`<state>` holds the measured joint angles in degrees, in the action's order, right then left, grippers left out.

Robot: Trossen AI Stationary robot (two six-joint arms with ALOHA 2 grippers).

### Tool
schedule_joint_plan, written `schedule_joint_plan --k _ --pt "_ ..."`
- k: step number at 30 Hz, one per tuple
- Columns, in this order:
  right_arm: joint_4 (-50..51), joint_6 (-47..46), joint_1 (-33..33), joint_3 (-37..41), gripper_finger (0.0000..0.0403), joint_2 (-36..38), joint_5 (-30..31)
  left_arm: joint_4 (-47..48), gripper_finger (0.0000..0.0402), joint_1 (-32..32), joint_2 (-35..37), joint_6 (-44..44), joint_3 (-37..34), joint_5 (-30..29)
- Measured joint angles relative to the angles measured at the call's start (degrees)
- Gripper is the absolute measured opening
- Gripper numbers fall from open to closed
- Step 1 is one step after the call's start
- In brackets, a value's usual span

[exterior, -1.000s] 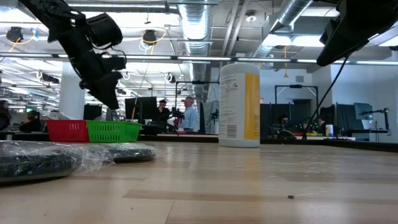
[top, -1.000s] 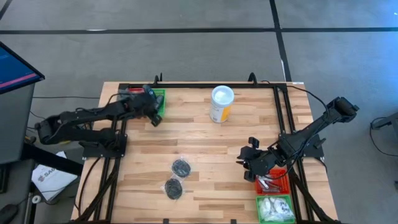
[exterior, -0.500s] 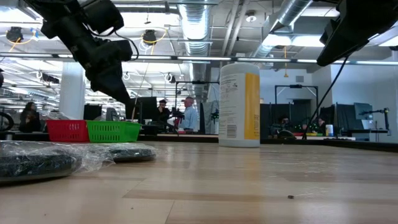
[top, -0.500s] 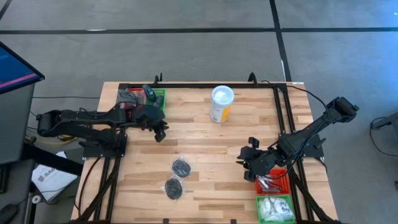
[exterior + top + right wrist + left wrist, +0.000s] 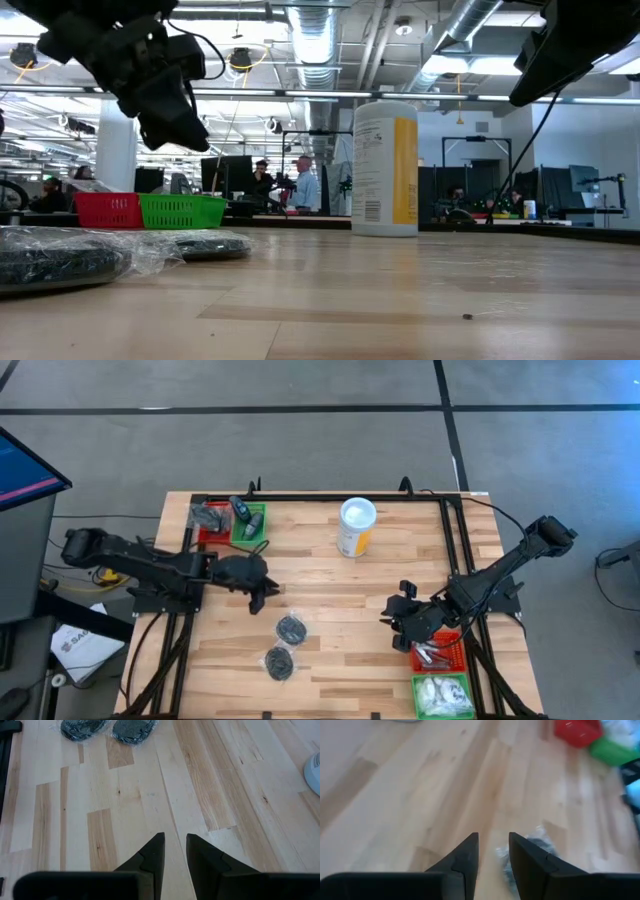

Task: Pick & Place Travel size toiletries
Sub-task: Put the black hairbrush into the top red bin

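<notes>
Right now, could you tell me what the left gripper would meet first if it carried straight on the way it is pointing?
Most likely the nearer wrapped puck. The left gripper points toward it, and the left wrist view shows the puck's clear wrap just past the fingers. Depth is unclear, so it could meet the wooden table just short of it.

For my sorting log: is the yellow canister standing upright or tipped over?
Upright: the yellow canister stands on its base, white lid facing up.
</notes>
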<state>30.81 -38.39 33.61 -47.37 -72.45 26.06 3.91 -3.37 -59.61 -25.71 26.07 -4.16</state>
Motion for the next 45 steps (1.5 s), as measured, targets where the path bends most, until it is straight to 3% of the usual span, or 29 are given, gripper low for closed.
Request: schedule_joint_plan --k 12,36,45 --pt "0.0 0.0 0.0 0.0 0.0072 0.0 0.0 -14.1 0.0099 -5.6 -3.6 -3.3 -6.0 -1.4" --pt "-0.4 0.0 0.0 0.0 0.0072 0.0 0.0 -34.6 0.0099 -7.3 -27.1 -3.1 -6.4 -2.3" --pt "-0.5 0.0 0.0 0.0 0.0072 0.0 0.0 -39.4 0.0099 -7.3 -32.2 -2.7 -6.3 -2.2"
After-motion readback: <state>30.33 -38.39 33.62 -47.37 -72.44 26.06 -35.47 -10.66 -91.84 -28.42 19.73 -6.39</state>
